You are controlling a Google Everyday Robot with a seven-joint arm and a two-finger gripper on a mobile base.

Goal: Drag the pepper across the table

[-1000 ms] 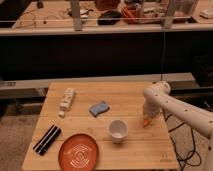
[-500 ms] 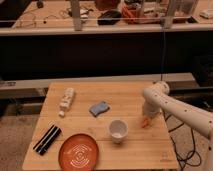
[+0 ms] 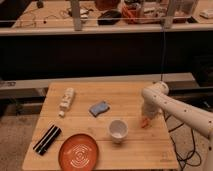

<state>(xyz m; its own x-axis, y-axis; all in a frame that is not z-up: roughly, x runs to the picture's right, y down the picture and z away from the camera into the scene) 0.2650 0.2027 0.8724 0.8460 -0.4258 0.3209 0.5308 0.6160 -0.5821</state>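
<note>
The pepper (image 3: pixel 145 122) is a tiny orange tapered piece held in my gripper's fingertips near the light wood table's right edge, to the right of the white cup (image 3: pixel 118 130). My gripper (image 3: pixel 147 116) comes in from the right on a white arm and points down right over the pepper, its tip closed on the piece. The gripper's body hides the contact.
An orange plate (image 3: pixel 78 151) lies at the front. A black bar (image 3: pixel 47 139) lies at the front left. A blue sponge (image 3: pixel 99 108) sits mid-table and a white bottle (image 3: pixel 66 100) lies at the back left. A cluttered bench (image 3: pixel 110 20) stands behind.
</note>
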